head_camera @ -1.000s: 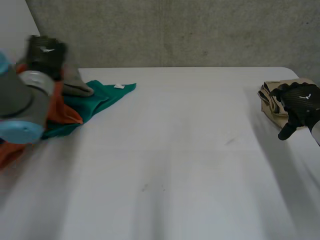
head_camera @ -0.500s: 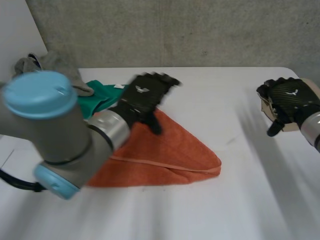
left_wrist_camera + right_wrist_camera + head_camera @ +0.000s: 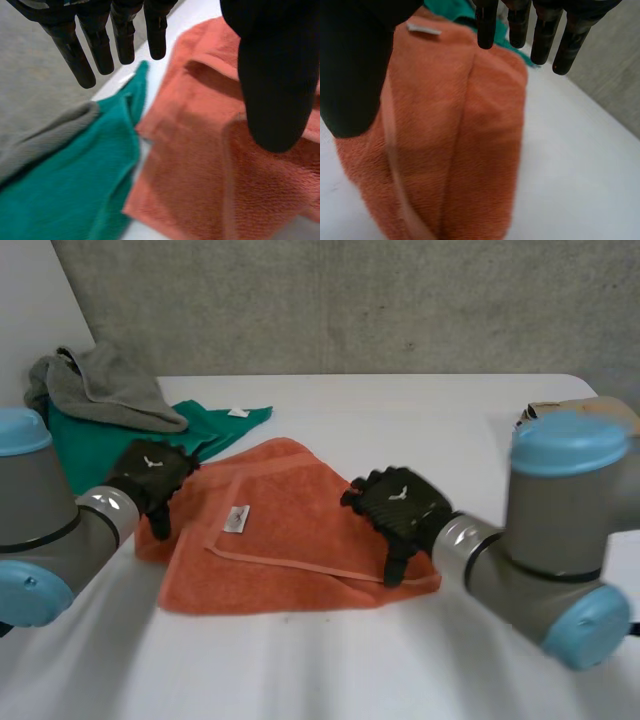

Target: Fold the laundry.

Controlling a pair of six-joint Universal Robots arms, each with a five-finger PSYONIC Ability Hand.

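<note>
An orange towel (image 3: 290, 545) lies crumpled and partly doubled over in the middle of the white table, a white tag (image 3: 236, 519) showing on it. My left hand (image 3: 150, 478) hovers over the towel's left edge, open. In the left wrist view its straight fingers (image 3: 100, 45) and thumb stand apart above the orange towel (image 3: 200, 165), holding nothing. My right hand (image 3: 395, 502) is over the towel's right end, also open. Its straight fingers (image 3: 540, 30) hover over the orange towel (image 3: 455, 135), clear of the thumb.
A green cloth (image 3: 95, 445) lies at the back left, touching the towel, with a grey cloth (image 3: 110, 385) heaped on it. A folded brown cloth sits at the table's far right edge, behind my right arm. The table's front is bare white.
The left arm swept the orange towel out from the pile to the table's middle, let it go and drew back to its left edge. The right hand came from the far right over its right end.
</note>
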